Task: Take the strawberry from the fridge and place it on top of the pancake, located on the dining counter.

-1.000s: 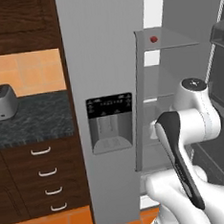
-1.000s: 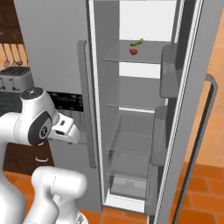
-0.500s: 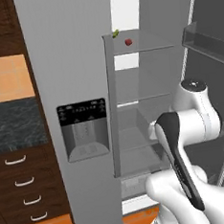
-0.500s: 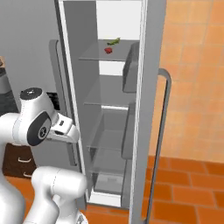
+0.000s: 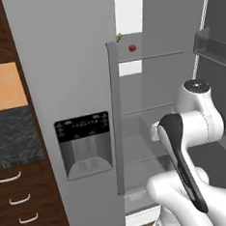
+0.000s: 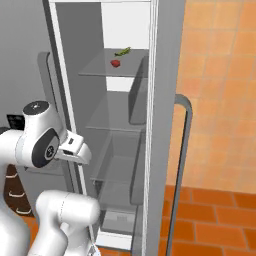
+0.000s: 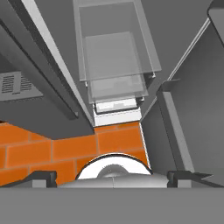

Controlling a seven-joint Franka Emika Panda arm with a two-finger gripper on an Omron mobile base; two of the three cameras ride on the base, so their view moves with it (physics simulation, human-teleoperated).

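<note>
1. My fingers [image 7: 113, 177] stand as wide apart as they go, with nothing between them. In the hand view the two dark tips sit at the bottom corners, aimed down past the lower fridge drawers toward the orange floor tiles [image 7: 52, 151].
2. My hand is tucked low in front of the open fridge [image 5: 62, 66] compartment, folded against my own arm.
3. The strawberry [image 5: 132, 48] lies on the upper glass shelf [image 5: 153, 56], well above my hand and farther back inside the compartment. From the right base view it sits toward the front middle of that shelf [image 6: 115, 63].
4. Bearing for the coming reach, as I judge it: up and forward into the open bay, wrist turned from its downward look.
5. A small yellow-green item [image 6: 122, 51] lies just behind the berry; apart, not touching.
6. Berry reads as a round dot; too small to tell which way it points or any long axis.
7. Pickup not yet begun.
</note>
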